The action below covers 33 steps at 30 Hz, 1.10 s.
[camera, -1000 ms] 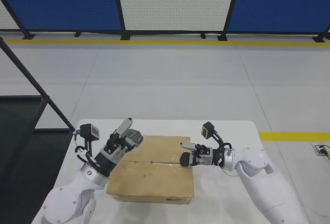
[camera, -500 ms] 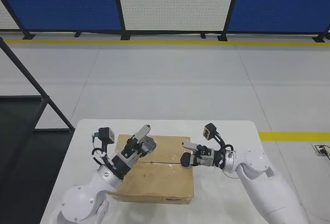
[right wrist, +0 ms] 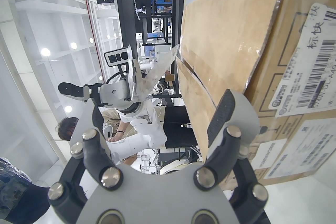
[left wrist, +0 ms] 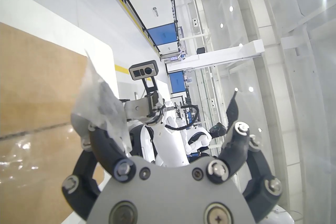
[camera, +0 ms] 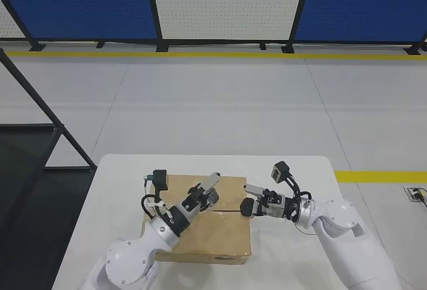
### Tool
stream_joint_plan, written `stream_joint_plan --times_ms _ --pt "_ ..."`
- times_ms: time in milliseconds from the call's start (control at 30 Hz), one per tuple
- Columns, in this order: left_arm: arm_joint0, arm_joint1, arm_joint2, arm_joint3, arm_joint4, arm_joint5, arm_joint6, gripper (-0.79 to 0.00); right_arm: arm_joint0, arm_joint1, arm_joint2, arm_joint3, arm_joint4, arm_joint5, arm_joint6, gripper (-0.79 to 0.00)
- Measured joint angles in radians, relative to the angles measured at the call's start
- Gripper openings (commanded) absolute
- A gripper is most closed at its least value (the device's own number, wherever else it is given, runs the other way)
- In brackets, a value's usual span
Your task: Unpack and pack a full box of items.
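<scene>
- Counter (camera: 293,170): carried the closed box (camera: 220,235) at its near middle, top seam (camera: 227,211) running left to right.
- Left gripper (camera: 204,190): above the seam's middle, jaws spread, clear tape (left wrist: 99,99) clinging to one finger and trailing to the seam.
- Right gripper (camera: 248,201): at the seam's right end, jaws spread, holding nothing.
</scene>
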Motion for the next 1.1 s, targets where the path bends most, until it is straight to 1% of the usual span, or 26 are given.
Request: stream_joint_plan --times_ms 300,767,1100 --pt "-0.027 -0.017 0.051 0.04 0.036 0.009 0.002 0.0 -0.014 0.005 0.006 -0.009 0.007 -0.001 -0.004 0.0" --pt "-0.055 -0.038 0.088 0.069 0.074 0.025 -0.01 0.0 -0.044 0.018 0.042 -0.024 0.014 -0.016 -0.019 0.0" --pt "-0.078 -0.056 0.122 0.102 0.093 0.033 -0.014 0.0 -0.09 0.034 0.09 -0.075 0.011 -0.016 -0.041 0.0"
